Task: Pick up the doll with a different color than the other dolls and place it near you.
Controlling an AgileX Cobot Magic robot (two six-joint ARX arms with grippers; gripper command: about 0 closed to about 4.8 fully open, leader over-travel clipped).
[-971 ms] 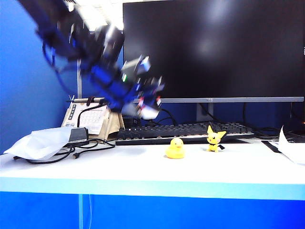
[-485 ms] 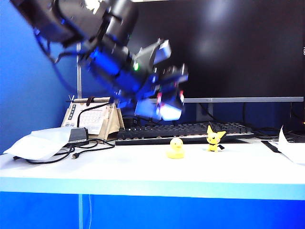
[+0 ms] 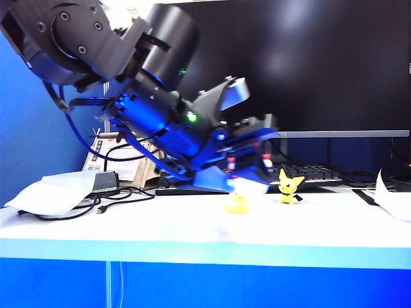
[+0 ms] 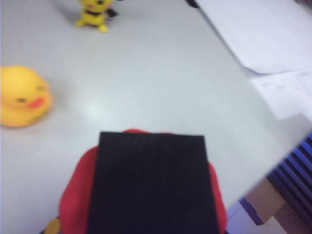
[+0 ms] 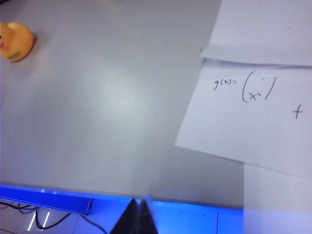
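Exterior view: the left gripper hangs low over the table, clamped on the white doll just above the yellow duck; the pointy-eared yellow figure stands to the right.

Left wrist view: a black finger covers the doll's red rim.

Right wrist view: the right gripper has its jaws pressed together, holding nothing, to the left of the handwritten paper.

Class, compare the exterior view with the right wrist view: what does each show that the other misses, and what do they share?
Only the exterior view shows the left gripper carrying the doll with a different color above the duck, plus the pointy-eared doll, monitor and keyboard. Only the right wrist view shows the handwritten paper and the right gripper, its tips together. Both show the duck and the table.
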